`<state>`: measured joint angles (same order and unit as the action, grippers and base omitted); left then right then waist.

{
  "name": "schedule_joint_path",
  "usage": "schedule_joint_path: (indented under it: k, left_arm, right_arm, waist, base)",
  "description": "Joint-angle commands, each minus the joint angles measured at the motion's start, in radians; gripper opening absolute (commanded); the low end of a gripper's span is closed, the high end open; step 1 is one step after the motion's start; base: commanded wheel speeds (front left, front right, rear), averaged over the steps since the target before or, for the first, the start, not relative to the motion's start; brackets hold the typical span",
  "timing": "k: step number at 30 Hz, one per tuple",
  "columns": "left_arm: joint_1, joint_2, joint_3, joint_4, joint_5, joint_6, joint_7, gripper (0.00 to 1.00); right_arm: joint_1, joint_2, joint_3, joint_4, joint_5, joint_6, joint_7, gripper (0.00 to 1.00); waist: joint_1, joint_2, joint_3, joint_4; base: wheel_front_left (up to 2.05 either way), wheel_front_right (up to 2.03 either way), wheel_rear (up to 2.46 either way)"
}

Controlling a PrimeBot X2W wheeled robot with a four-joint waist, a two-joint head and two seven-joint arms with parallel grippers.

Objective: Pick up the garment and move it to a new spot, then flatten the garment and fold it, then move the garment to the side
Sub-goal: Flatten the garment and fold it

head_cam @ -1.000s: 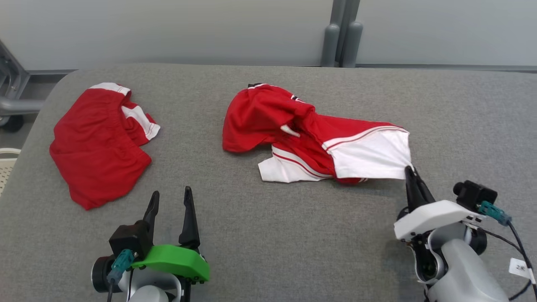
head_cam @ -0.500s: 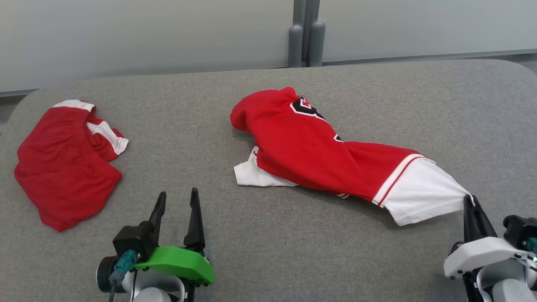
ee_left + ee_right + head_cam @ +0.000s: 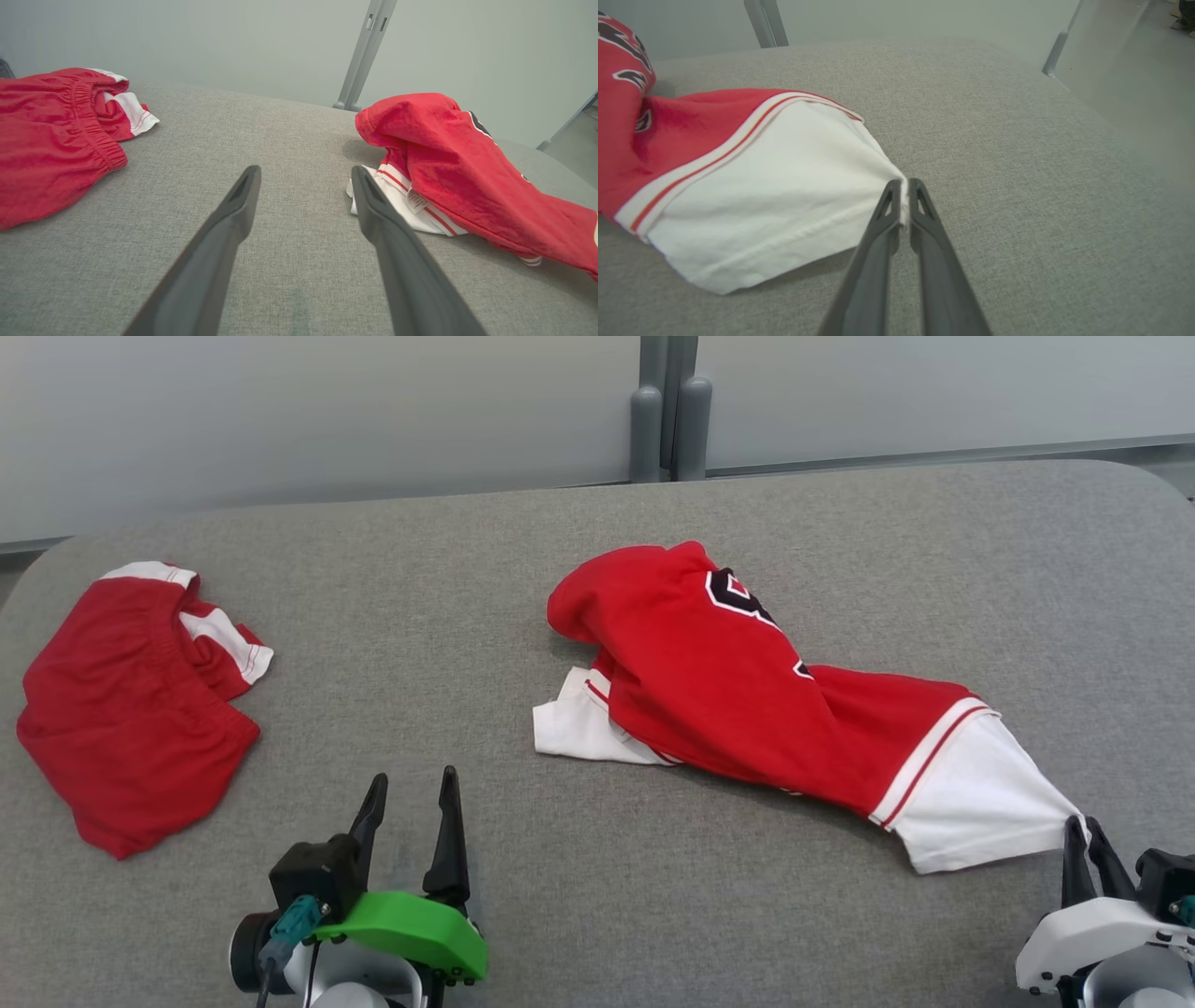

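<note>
Garment (image 3: 747, 700), red with white panels, is lying rumpled on the grey padded table (image 3: 420, 579), running from the centre of the head view toward 4 o'clock. The right wrist view is making plain what the head view is only hinting at: the right pincer (image 3: 904, 183) is clamping the white corner, with a sliver of cloth sitting between its nearly touching fingers. The left wrist view is adding a small white label (image 3: 416, 201) at the hem, while the head view is showing black-and-white lettering (image 3: 738, 597) on the red part.

At 9 o'clock on the table, red shorts (image 3: 121, 709) are lying well apart from the garment. Pale wall panels (image 3: 280, 411) are standing behind at 12 o'clock, with a grey post (image 3: 667, 401) between them.

From the right pincer, the garment is stretching away toward 10 o'clock. The left pincer (image 3: 414, 777) is holding its fingers wide apart around nothing, with the garment lying near it at 2 o'clock, not touching.
</note>
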<state>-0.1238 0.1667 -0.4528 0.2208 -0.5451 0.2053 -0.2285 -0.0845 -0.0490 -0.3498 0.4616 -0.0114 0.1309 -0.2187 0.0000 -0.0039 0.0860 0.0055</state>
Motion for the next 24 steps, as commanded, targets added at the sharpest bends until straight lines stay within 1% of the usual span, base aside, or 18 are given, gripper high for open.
schedule_joint_path:
  k: [1,7,11,15,17,18,22,24]
  left_arm:
    - [0.015,0.000,0.001,0.002,-0.004,0.000,0.002,1.00]
    - [0.026,-0.002,-0.003,0.016,-0.016,-0.007,0.004,1.00]
    - [0.008,-0.001,-0.007,0.035,-0.026,-0.019,0.011,1.00]
    - [-0.052,-0.001,-0.012,0.069,-0.027,-0.033,0.031,1.00]
    - [-0.091,-0.007,-0.020,0.099,-0.024,-0.045,0.046,1.00]
    - [-0.139,-0.018,-0.027,0.135,-0.026,-0.059,0.060,1.00]
    - [-0.232,-0.047,-0.050,0.222,-0.036,-0.094,0.093,1.00]
    - [-0.274,-0.064,-0.047,0.267,-0.053,-0.110,0.100,1.00]
  right_arm:
    - [-0.009,-0.005,-0.007,0.008,-0.005,0.000,-0.014,1.00]
    - [-0.008,-0.003,-0.021,0.028,-0.015,0.000,-0.037,1.00]
    - [-0.009,-0.002,-0.021,-0.018,-0.013,0.000,-0.041,1.00]
    - [-0.014,-0.002,0.016,-0.086,0.006,0.000,-0.044,1.00]
    - [-0.012,-0.002,0.044,-0.120,0.020,0.000,-0.044,1.00]
    - [-0.010,-0.002,0.073,-0.153,0.035,0.000,-0.044,1.00]
    - [-0.010,-0.002,0.115,-0.201,0.058,0.000,-0.032,1.00]
    - [-0.012,-0.002,0.130,-0.219,0.067,0.000,-0.031,1.00]
  waist:
    - [0.0000,0.0039,-0.008,-0.009]
    - [0.0000,0.0039,-0.035,-0.045]
    - [0.0000,0.0039,-0.046,-0.078]
    - [0.0000,0.0039,-0.043,-0.114]
    - [0.0000,0.0039,-0.035,-0.131]
    - [0.0000,0.0039,-0.024,-0.147]
    - [0.0000,0.0039,0.003,-0.177]
    - [0.0000,0.0039,0.017,-0.189]
  base:
    - [0.00,0.00,0.00]
    - [0.00,0.00,0.00]
    - [0.00,0.00,0.00]
    - [0.00,0.00,0.00]
    - [0.00,0.00,0.00]
    - [0.00,0.00,0.00]
    - [0.00,0.00,0.00]
    - [0.00,0.00,0.00]
